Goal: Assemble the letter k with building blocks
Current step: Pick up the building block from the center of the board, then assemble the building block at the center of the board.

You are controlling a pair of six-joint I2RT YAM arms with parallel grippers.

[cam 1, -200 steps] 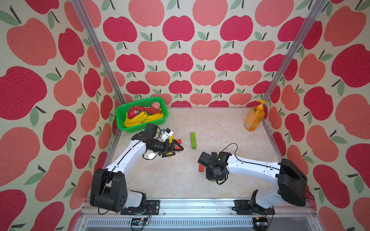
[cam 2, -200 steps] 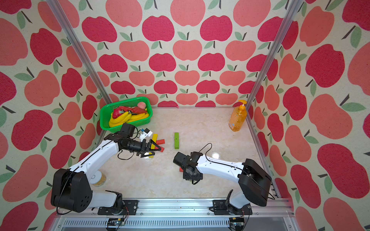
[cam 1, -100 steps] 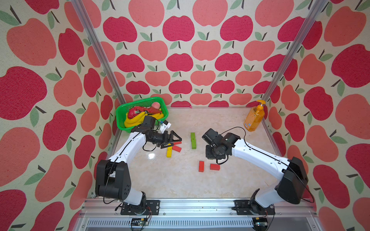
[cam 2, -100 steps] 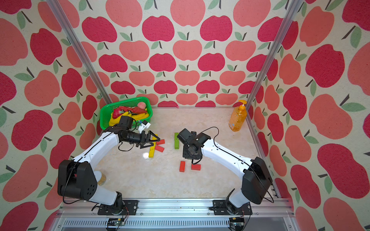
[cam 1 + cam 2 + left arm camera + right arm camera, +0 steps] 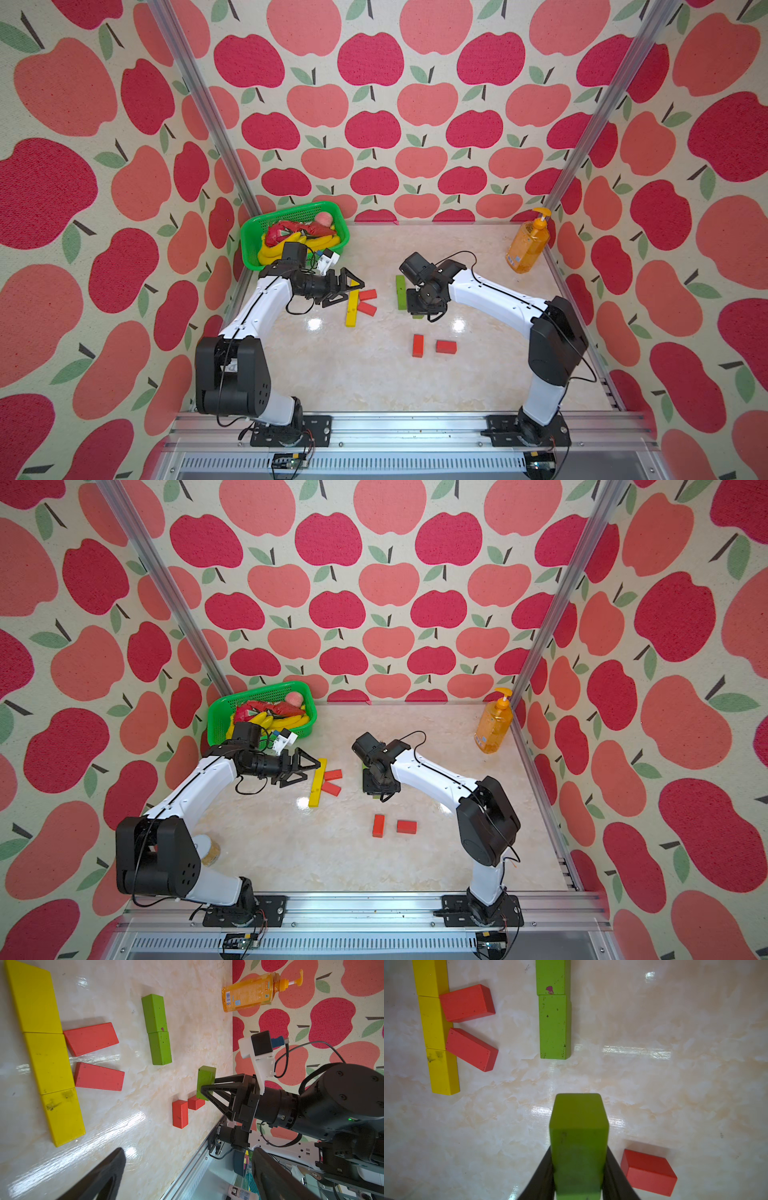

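Three yellow building blocks form a straight bar (image 5: pixel 352 305) (image 5: pixel 436 1028), and two red blocks (image 5: pixel 367 294) (image 5: pixel 367 308) slant off its right side as a letter k. To its right, two green blocks lie end to end (image 5: pixel 400 292) (image 5: pixel 553 1022). My right gripper (image 5: pixel 420 311) (image 5: pixel 578 1167) is shut on a third green block (image 5: pixel 578 1140) (image 5: pixel 205 1081), held just off the near end of the green pair. Two loose red blocks (image 5: pixel 417 345) (image 5: pixel 446 346) lie in front. My left gripper (image 5: pixel 353 286) (image 5: pixel 187 1169) stands open and empty at the far end of the yellow bar.
A green basket (image 5: pixel 249 232) with bananas sits at the back left, just behind my left arm. An orange soap bottle (image 5: pixel 528 245) stands at the back right. A small can (image 5: pixel 210 850) stands by the left arm's base. Patterned walls close three sides, and a metal rail (image 5: pixel 374 419) runs along the front.
My right gripper has moved from beside the loose red blocks at the front back toward the green pair. My left gripper has drawn back a little toward the basket.
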